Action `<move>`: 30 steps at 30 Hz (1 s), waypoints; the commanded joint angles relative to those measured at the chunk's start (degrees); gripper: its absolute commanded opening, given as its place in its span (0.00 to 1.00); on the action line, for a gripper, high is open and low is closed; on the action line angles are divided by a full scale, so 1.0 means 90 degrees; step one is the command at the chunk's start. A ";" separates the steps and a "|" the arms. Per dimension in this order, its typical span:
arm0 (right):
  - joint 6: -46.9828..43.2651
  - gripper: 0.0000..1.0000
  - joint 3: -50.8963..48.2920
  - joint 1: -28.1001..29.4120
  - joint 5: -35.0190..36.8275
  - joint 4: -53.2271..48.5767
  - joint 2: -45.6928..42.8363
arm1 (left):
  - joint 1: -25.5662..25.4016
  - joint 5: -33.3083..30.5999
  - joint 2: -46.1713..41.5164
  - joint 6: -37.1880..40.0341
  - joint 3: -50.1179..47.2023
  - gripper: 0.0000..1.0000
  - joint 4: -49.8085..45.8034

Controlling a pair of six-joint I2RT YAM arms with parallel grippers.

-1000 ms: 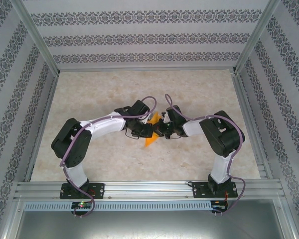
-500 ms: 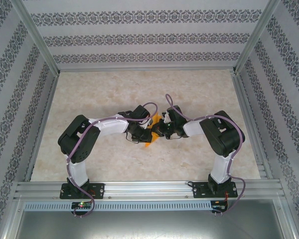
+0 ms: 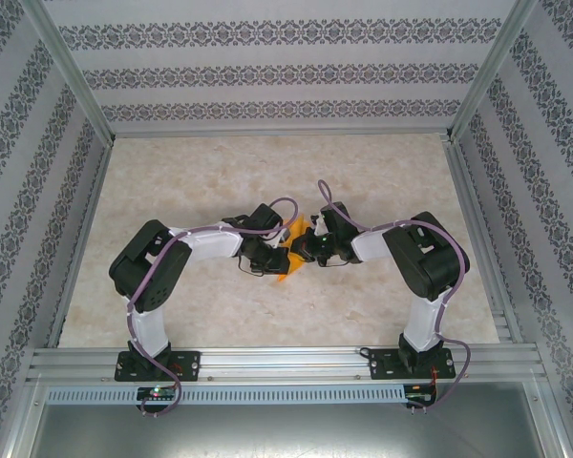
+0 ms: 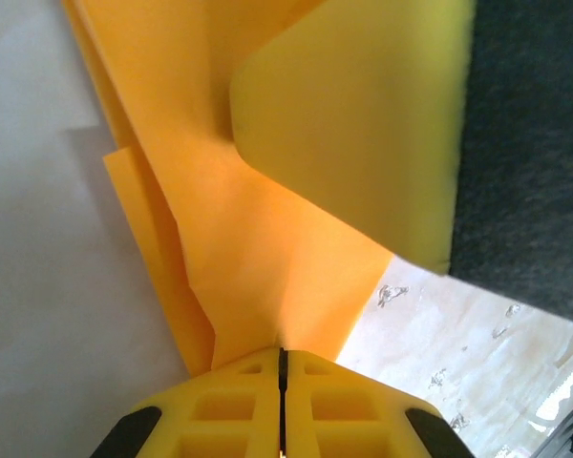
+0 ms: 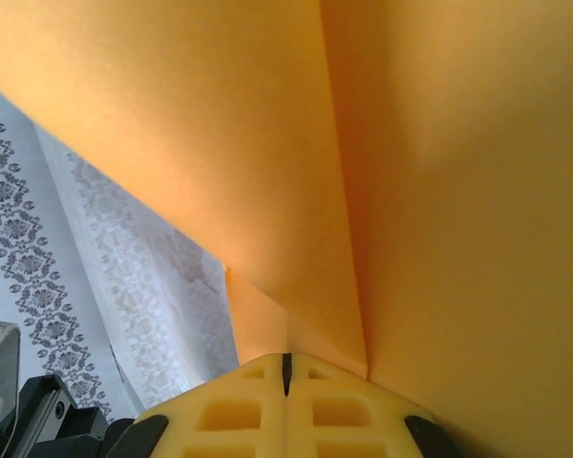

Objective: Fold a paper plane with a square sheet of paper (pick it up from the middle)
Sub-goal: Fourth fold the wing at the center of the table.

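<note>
The orange sheet of paper (image 3: 287, 260) rests on the middle of the table, folded into layers with sharp creases. Whether it has the paper plane's dart shape I cannot tell. My left gripper (image 3: 273, 252) is shut on its left side, and my right gripper (image 3: 302, 250) is shut on its right side, facing the left one closely. In the left wrist view the jaws (image 4: 282, 359) meet on a pinched fold of the paper (image 4: 258, 229), and a yellow finger (image 4: 363, 124) of the right gripper lies against it. In the right wrist view the jaws (image 5: 286, 364) clamp layered paper (image 5: 392, 172).
The pale marbled table (image 3: 201, 172) is fenced by aluminium rails (image 3: 277, 358) in front and patterned walls (image 3: 277, 72) on three sides. Both arm bases stand at the near edge, and the purple cables (image 3: 286, 205) arch over the wrists.
The left arm has come down, bringing its gripper closer to the table. Less of the paper shows in front of the grippers. The right arm has stayed put.
</note>
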 commanded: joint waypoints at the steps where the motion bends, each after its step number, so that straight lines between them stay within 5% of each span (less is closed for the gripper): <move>1: -0.0012 0.00 -0.0132 -0.0116 0.0194 -0.0489 0.0221 | 0.0055 0.0128 0.0035 -0.0047 -0.0344 0.09 0.0039; 30: 0.0413 0.05 -0.0253 0.0147 -0.0075 -0.0194 -0.0655 | 0.0071 0.0267 -0.0012 0.0068 -0.1317 0.00 0.0760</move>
